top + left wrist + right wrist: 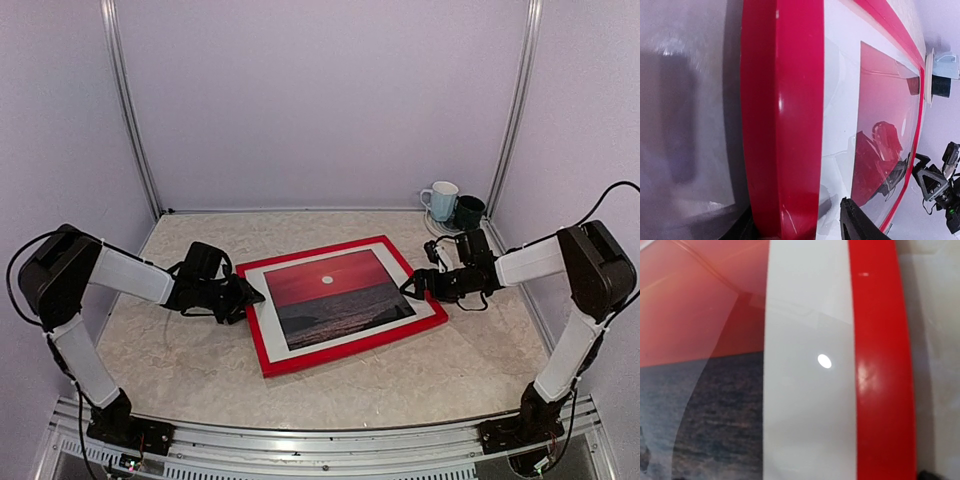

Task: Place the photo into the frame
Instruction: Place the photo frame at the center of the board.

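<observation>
**One photo, one frame, and little left to do**

One frame (340,345) lies flat on the table (180,350), red face up, between the two arms. The photo (335,290) sits inside it, its white border meeting the red rails on all four sides in the top view. The insertion itself looks done, so the step in hand is probably turning the skewed frame straight.

The left gripper (250,295) is at the frame's left rail. Its wrist view shows one of its fingers (855,225) over the photo's white border and a dark edge on the outer side of the rail. The jaws are apart and straddle the rail without pinching it. The right gripper (408,287) is at the right rail with its jaws spread wide and nothing between them (its wrist view shows only rail, border and print).

The next move calls for turning the frame straight with the grippers, without catching the photo's edge.

By count: one photo, one frame, two grippers, and two mugs side by side at the back right, a white mug (440,200) and a dark mug (468,211).
</observation>
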Controlling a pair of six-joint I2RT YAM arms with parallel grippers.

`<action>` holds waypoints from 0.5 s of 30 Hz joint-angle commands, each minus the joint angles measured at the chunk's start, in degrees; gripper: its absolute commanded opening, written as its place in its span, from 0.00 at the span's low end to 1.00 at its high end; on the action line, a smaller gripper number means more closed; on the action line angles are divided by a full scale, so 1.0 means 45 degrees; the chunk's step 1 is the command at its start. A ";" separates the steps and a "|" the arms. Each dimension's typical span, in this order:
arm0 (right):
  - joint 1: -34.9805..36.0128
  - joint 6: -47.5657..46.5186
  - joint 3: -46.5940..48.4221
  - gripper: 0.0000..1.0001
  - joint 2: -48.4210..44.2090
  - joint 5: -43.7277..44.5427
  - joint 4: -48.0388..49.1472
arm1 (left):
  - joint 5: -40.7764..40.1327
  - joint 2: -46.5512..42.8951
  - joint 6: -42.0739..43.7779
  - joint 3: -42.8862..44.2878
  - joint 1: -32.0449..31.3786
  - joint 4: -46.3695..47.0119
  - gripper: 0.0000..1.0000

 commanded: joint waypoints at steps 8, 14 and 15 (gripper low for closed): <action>0.1364 0.1437 -0.1032 0.99 -0.0592 -0.0805 -0.0025 | -0.0331 0.2615 0.2052 0.4662 0.0433 -0.1812 0.59; 0.2044 0.1780 -0.1030 0.99 -0.0484 -0.0404 0.0192 | -0.0865 0.3558 0.2416 0.5690 0.0964 -0.2639 0.63; 0.2114 0.1866 -0.1046 0.99 -0.0460 -0.0329 0.0262 | -0.1009 0.3653 0.2491 0.5781 0.1017 -0.2783 0.63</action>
